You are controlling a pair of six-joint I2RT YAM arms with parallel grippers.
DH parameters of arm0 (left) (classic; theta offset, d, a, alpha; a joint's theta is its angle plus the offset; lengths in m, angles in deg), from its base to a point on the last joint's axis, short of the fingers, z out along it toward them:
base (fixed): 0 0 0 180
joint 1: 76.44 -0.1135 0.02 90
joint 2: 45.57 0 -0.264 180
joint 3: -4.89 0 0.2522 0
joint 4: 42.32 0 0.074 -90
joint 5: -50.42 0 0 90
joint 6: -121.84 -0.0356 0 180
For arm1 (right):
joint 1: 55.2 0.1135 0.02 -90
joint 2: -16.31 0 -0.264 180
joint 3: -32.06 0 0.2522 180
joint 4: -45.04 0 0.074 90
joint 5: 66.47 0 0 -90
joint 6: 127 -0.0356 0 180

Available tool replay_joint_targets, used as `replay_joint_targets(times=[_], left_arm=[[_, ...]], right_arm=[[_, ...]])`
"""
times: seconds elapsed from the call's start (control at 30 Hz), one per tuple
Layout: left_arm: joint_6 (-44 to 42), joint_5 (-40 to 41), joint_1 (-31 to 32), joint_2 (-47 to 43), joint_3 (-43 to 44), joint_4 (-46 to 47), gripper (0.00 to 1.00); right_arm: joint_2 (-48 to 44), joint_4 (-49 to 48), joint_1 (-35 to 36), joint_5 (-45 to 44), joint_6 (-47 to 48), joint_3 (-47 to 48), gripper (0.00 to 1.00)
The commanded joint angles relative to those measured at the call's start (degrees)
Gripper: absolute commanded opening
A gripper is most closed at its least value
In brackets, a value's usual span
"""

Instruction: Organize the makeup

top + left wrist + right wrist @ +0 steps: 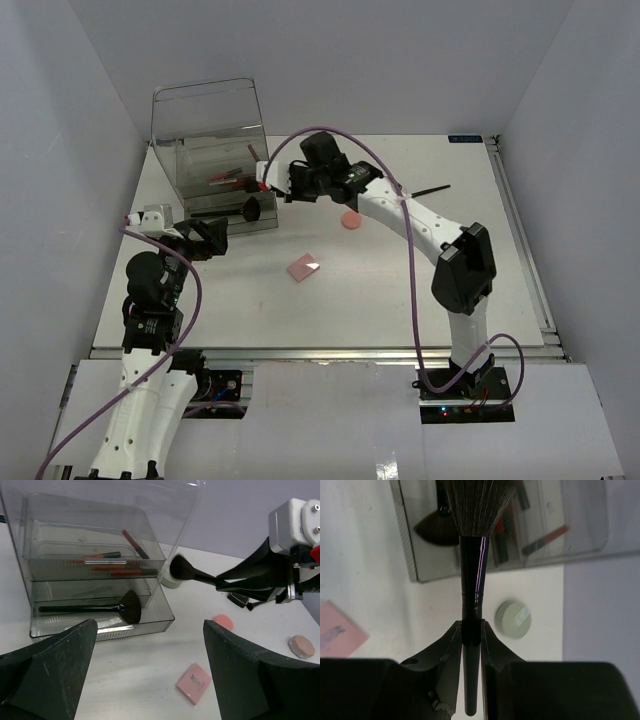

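Right wrist view: right gripper [471, 629] clamped the slim, glossy black-handled, soft-bristled brush [471, 570] near its tail, head toward the clear plastic drawer box [545, 510]. Judged light, stiff, slippery; hold the handle, not the bristles. The left gripper [150, 670] stood wide apart, empty.

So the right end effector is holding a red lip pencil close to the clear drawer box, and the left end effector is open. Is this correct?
The right wrist view shows the right end effector gripping a black-handled brush, not a red lip pencil. The rest holds: it is close to the clear drawer box, and the left end effector is open.
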Motion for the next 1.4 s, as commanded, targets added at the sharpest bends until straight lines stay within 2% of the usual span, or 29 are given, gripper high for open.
replay_joint_targets(times=[0.0, 0.23, 0.43, 0.5, 0.63, 0.73, 0.9, 1.0, 1.1, 1.17, 1.23, 1.3, 1.37], left_arm=[[-0.4, 9.9, -0.6, -2.1, 0.7, -2.1, 0.98], [1.9, 19.4, -1.6, -3.5, 0.8, -3.6, 0.98], [2.3, 19.1, -2.0, -3.2, 0.9, -3.6, 0.98], [2.2, 18.8, -2.1, -2.9, 0.8, -3.5, 0.98], [2.1, 18.6, -2.1, -2.6, 0.8, -3.5, 0.98], [2.1, 18.3, -2.2, -2.4, 0.7, -3.5, 0.98], [1.7, 16.8, -2.2, -2.3, 0.5, -3.2, 0.98], [1.1, 13.8, -2.2, -2.4, 0.2, -2.5, 0.98], [0.4, 10.1, -2.2, -2.4, -0.2, -1.5, 0.98], [0.3, 7.4, -2.2, -2.1, -0.4, -1.0, 0.98], [0.2, 5.3, -2.2, -1.6, -0.4, -0.7, 0.98], [0.2, 3.7, -2.2, -1.2, -0.3, -0.6, 0.98], [0.2, 2.6, -2.2, -0.6, -0.2, -0.6, 0.98]], right_arm=[[10.9, 6.3, 4.6, -2.4, 11.7, 15.7, 0.08], [19.9, -2.0, 9.0, -6.7, 12.5, 23.7, 0.08], [23.2, -9.9, 11.3, -9.6, 10.6, 24.3, 0.10], [24.0, -13.1, 11.7, -11.0, 9.7, 24.3, 0.22], [23.8, -15.8, 12.2, -11.9, 7.7, 23.7, 0.57], [22.2, -15.9, 12.1, -12.3, 6.8, 22.6, 0.67], [14.8, -11.9, 10.7, -9.8, 4.3, 17.4, 0.69], [7.6, -4.4, 6.3, -1.4, 1.6, 13.2, 0.69], [0.7, 6.9, -2.4, 13.8, -0.2, 8.0, 0.71], [-1.1, 14.1, -9.7, 22.5, 2.8, 3.9, 0.73], [-2.5, 17.9, -16.3, 24.6, 7.8, 0.0, 0.73], [-3.3, 21.5, -23.4, 24.2, 11.4, -3.2, 0.77], [-5.0, 22.2, -29.9, 24.0, 19.8, -8.8, 0.83]])
